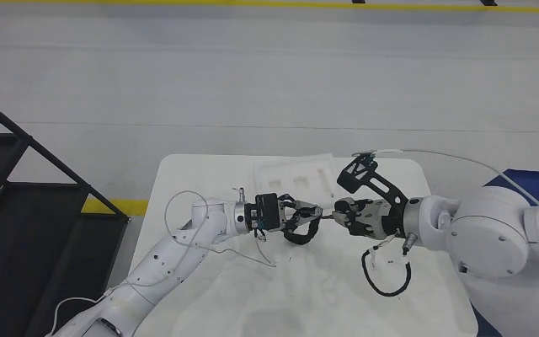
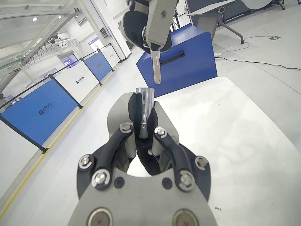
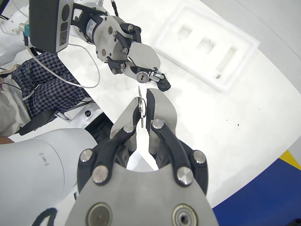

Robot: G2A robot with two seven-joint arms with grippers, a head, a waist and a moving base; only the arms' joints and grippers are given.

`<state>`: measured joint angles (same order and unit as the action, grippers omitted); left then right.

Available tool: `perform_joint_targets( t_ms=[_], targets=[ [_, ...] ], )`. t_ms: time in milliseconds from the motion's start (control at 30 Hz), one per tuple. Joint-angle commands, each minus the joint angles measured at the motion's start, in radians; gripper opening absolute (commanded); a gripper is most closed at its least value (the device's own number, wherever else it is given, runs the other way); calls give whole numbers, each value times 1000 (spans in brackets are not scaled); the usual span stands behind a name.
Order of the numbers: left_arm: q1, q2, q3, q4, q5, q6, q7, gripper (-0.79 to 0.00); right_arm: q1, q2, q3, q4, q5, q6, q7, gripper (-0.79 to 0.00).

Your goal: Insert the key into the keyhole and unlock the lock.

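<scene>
Right now we see both grippers up over the table [image 1: 337,291], tip to tip.

L gripper [image 2: 143,104] is clenched on the lock [image 2: 146,96]. The chrome cylinder sits btw the two black pads [image 2: 133,109], pinched along its sides, w/ its flat end sticking out just past the fingertips. From the R wrist view we get that end face-on: a round face w/ the keyhole [image 3: 142,77] in its middle. It pokes out from btw the L fingers and is turned toward the R fingertips.

R gripper [image 3: 144,99] is clamped on the key [image 2: 156,68]. The key's head is pinched btw the R fingers, and a thin wire ring [image 3: 142,107] sits at the head, btw those same fingers. The bare blade runs straight out beyond the fingertips, pointing at the L fingertips.

Blade tip is near the lock's face but just short of it. In the L wrist view we see a gap btw tip and chrome end, so they're apart and the key's not in the keyhole yet. The tip looks a bit to one side of the lock's end there, but we can't tell how well blade & keyhole line up.

Both things are held in the air btw the two sets of fingers, neither one resting on the table.

Out past the fingertips, a white foam tray [image 1: 263,173] w/ cut-out pockets lies flat on the table, well apart from lock & key.
</scene>
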<state>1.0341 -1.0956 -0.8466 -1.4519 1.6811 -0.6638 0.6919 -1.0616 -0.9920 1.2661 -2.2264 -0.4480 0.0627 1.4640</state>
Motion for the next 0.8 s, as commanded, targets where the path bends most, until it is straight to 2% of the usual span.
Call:
perform_joint_targets(
  t_ms=[0,233,400,767],
  targets=[
    [0,0,0,0,0,0,0,-785,0,0,0,0,0,0,0,-785],
    [0,0,0,0,0,0,0,-785,-2,0,0,1,0,-1,-7,-785],
    [23,-1,4,-26,21,41,-52,-785,-25,4,2,-7,-14,-13,-49,-785],
    [32,-3,5,-15,54,85,-6,-785,-30,12,-11,-11,-34,-20,-60,-785]
  ],
)
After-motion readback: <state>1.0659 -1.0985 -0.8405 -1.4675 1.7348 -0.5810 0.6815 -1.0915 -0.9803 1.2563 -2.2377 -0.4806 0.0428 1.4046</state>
